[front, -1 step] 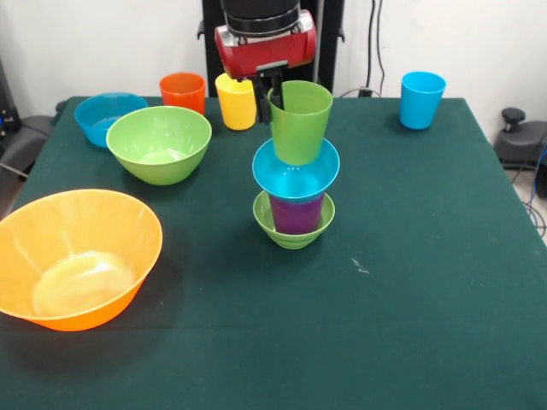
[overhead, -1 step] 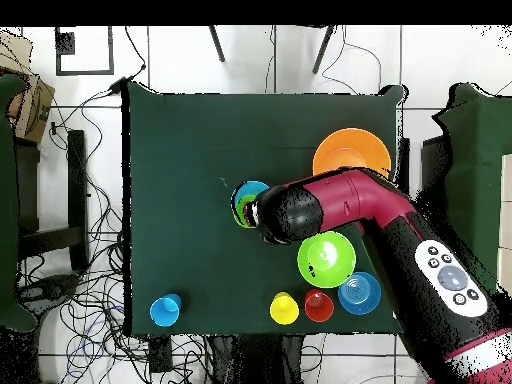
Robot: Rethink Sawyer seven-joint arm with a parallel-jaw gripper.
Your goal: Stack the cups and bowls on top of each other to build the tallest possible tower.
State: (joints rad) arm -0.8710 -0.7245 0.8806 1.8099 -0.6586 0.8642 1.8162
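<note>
Green cup [front, -1 step: 300, 121] (mouth up) hovers just above the upright tower [front, -1 step: 295, 184], its rim pinched by the hand [front, -1 step: 270, 104].

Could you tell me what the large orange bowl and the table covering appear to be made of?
The large orange bowl looks like glossy, slightly translucent plastic: light glows through its wall and a pale sheen sits in its bottom. The table covering seems to be dark green cloth, perhaps felt: matte, with no reflections, and a little pale lint on it.
</note>
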